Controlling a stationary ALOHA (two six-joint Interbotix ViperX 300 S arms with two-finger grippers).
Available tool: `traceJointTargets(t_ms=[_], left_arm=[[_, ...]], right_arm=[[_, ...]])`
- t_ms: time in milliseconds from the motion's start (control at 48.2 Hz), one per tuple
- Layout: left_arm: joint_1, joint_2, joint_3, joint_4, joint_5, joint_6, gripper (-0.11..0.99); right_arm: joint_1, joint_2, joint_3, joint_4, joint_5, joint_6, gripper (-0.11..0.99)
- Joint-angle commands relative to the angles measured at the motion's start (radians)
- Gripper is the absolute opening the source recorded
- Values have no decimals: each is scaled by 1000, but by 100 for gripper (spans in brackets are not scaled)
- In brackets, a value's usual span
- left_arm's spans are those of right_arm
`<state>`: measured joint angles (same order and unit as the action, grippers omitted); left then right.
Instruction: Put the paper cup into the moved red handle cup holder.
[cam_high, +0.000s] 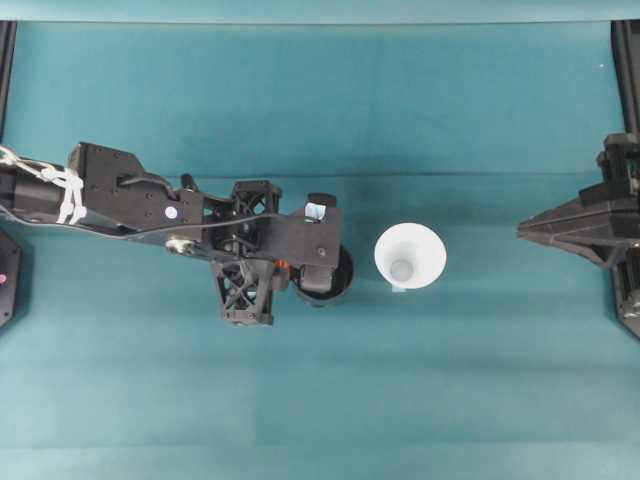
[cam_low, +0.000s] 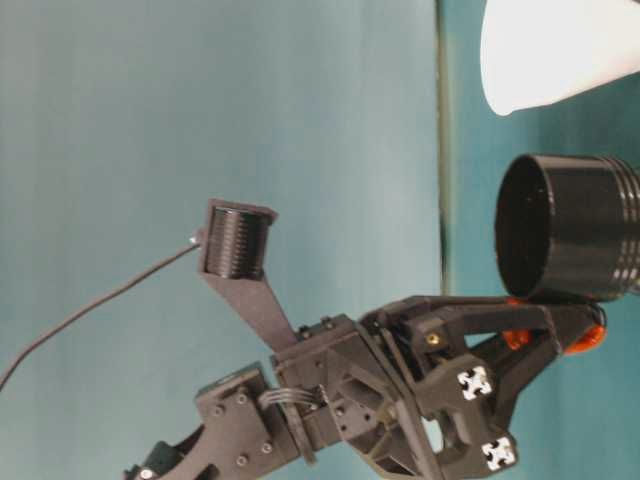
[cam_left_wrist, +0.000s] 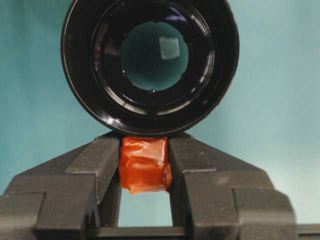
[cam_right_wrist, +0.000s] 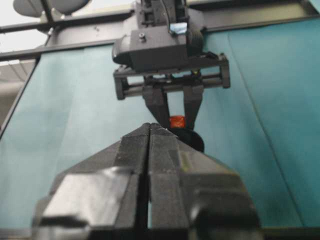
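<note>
The red handle cup holder (cam_high: 343, 278) is a glossy black round cup, open end up, just left of the table's middle. Its orange-red handle tab (cam_left_wrist: 145, 167) is pinched between the fingers of my left gripper (cam_left_wrist: 145, 146), which is shut on it. The table-level view shows the holder (cam_low: 570, 240) with the left gripper (cam_low: 555, 325) at its side. The paper cup (cam_high: 410, 255) stands upright, rim up, a short gap to the right of the holder. My right gripper (cam_high: 525, 232) hangs shut and empty at the right edge, pointing toward the cup; its closed fingertips (cam_right_wrist: 142, 137) face the holder.
The teal table cloth (cam_high: 320, 400) spreads wide in front of and behind the two cups. Black frame rails (cam_high: 625, 60) run along both side edges. The left arm's body (cam_high: 120, 195) stretches in from the left.
</note>
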<state>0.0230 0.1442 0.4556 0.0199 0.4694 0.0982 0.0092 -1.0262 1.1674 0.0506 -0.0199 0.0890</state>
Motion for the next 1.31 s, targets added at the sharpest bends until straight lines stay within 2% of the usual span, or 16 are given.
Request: traceJointTargets(t_ms=[0,726,954,1286], left_arm=[[-5,-5,-2,2,-12,-3,27],[-5,3,0,2,-25,-12,27],[-6,3,2,0,-69,-11,27],[-6,12,2,2,-72,-12,27]], right_arm=[[0,11,-14,0,-3,8,-11],[0,11,-12,2,-2,8,-11],[0,11,-11,2,-2,8,-11],[0,11,-11,2,11,8,-11]])
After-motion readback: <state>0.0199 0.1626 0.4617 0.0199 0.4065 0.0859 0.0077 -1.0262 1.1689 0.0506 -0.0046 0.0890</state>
